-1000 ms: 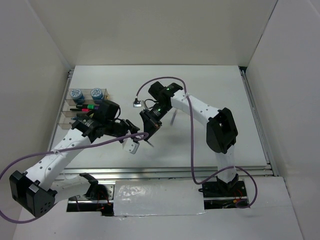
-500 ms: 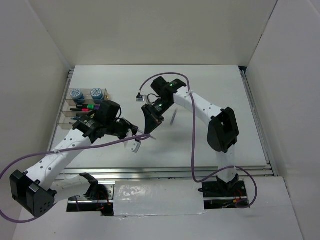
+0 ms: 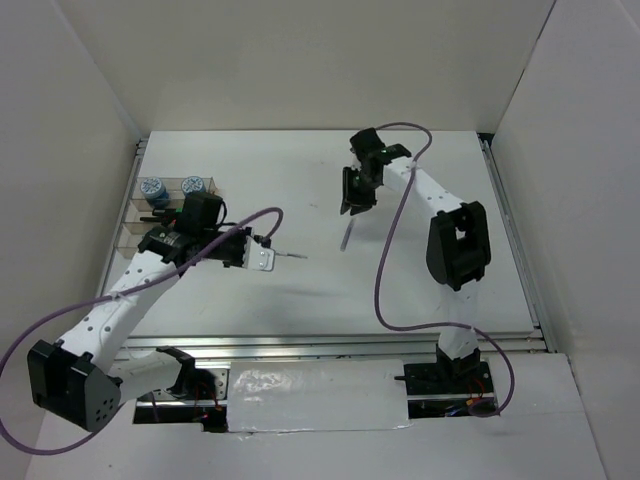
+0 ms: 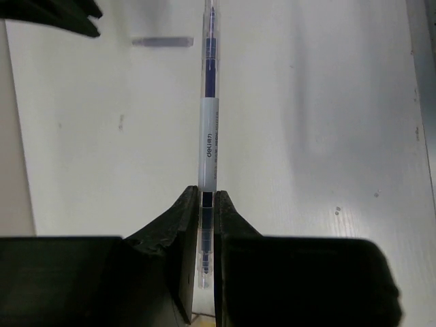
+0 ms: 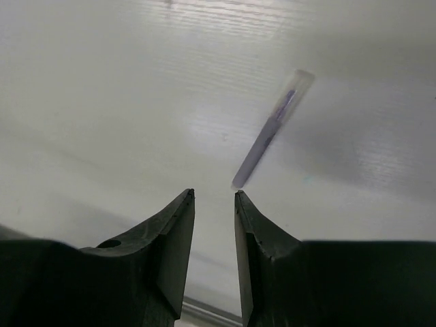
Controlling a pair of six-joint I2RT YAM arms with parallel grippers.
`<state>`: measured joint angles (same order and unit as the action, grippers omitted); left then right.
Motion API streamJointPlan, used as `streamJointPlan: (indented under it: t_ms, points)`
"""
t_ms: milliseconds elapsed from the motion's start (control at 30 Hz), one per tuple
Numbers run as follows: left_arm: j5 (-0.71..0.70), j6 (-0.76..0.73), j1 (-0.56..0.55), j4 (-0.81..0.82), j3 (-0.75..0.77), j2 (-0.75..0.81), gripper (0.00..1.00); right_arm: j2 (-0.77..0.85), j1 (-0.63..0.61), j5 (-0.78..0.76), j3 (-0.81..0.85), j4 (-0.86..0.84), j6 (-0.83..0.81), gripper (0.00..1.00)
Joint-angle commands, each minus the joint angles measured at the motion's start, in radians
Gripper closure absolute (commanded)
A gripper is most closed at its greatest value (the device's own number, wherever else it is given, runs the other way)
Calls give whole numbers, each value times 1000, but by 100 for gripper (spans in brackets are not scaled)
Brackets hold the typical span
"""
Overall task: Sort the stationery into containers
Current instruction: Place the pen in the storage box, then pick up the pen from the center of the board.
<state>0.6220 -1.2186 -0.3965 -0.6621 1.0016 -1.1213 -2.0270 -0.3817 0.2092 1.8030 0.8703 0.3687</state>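
My left gripper (image 3: pixel 268 257) is shut on a thin blue/silver pen (image 4: pixel 208 136) and holds it by one end, level above the table. The pen sticks out to the right in the top view (image 3: pixel 290 257). My right gripper (image 3: pixel 347 205) is open and empty (image 5: pixel 214 197), above the table at the far middle. A second thin pen (image 3: pixel 345 237) lies on the table just beyond its fingertips (image 5: pixel 272 133); it also shows in the left wrist view (image 4: pixel 162 42). The clear organizer box (image 3: pixel 140 210) stands at the left edge with two blue-white tubs (image 3: pixel 153 188) (image 3: pixel 194 186) in its far compartments. My left wrist hides part of it.
White walls enclose the table on three sides. A metal rail (image 3: pixel 340 343) runs along the near edge and another (image 3: pixel 510 230) along the right side. The right arm's cable (image 3: pixel 385 270) hangs over the table's right middle.
The two grippers were close together at mid-table. My right gripper has drawn back, far and to the right, open. My left gripper has moved left and away with the pen in it.
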Motion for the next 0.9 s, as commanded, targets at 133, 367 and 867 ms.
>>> streamJointPlan:
  t_ms: [133,367,867]
  points:
    - [205,122,252,-31,112,-61,100,-166,-60,-295,39,-1,144,62]
    - [297,122,393,-88,158,-117,100,-190,-77,-395,18,9,203,62]
    - [89,-551,804,-636,587,-570,100,-243,-94,-363,-10,-2,167,92]
